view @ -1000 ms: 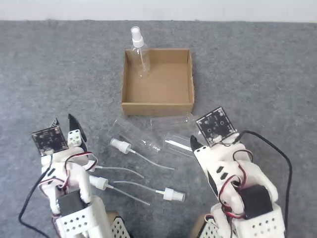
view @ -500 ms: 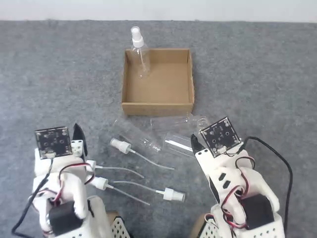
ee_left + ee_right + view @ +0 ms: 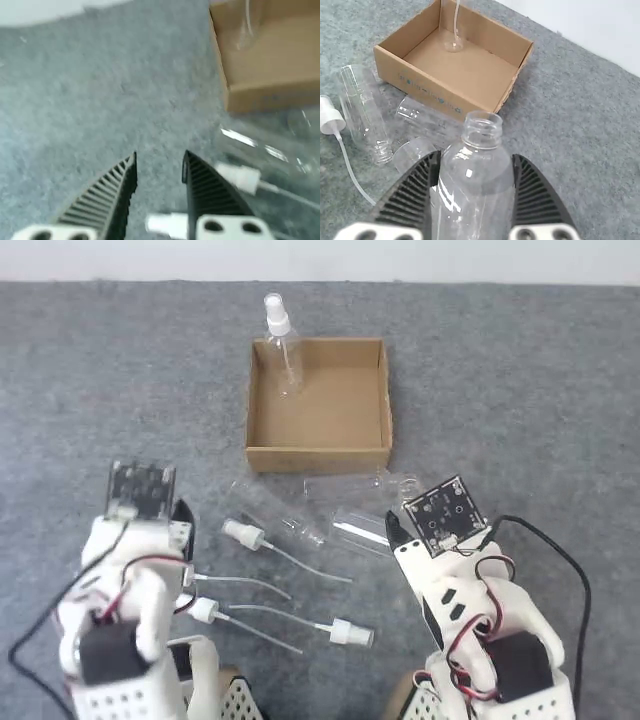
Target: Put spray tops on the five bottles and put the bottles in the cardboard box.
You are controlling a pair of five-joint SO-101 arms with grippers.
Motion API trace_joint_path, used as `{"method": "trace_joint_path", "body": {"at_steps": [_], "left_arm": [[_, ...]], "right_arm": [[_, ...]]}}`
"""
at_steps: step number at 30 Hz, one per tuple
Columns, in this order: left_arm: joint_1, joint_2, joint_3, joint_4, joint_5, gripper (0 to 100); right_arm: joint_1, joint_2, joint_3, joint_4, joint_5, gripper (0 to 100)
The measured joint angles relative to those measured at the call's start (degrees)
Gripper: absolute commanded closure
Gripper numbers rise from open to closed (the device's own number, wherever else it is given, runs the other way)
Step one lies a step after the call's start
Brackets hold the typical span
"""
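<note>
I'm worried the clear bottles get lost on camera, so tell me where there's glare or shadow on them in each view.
High view: soft even light, faint shadows; the lying bottles nearly melt into the carpet, apart from one bright streak. Left wrist view: white glints along a lying bottle. Right wrist view: white reflections on the gripped bottle in the right gripper.

Your L wrist cam was blurred; box (image 3: 270, 95) ran off frame, one spray top (image 3: 162, 223) sat partly behind a finger (image 3: 205, 190). R cam cut off the base of the held bottle (image 3: 475, 170).
</note>
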Motion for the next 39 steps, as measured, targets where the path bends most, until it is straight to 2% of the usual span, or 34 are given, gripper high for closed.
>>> {"method": "trace_joint_path", "body": {"at_steps": [5, 13, 21, 33, 39], "left_arm": [[4.75, 12.66, -3.34, 0.97, 1.32, 85], [10.02, 22.77, -3.69, 0.97, 11.43, 76], [11.25, 31.38, -3.69, -0.35, 21.27, 76], [11.25, 54.15, -8.97, -2.99, 22.77, 76], [11.25, 59.52, -8.97, -7.3, 28.04, 76]], "right_arm": [[0.53, 0.0, 0.0, 0.0, 0.0, 96.8], [3.52, 0.0, 0.0, 0.0, 0.0, 96.8], [3.69, 0.0, 0.0, 0.0, 0.0, 96.8], [3.69, -0.44, 0.0, 0.0, 0.0, 96.8], [3.69, -0.44, 0.0, 0.0, 0.0, 96.8]]}}
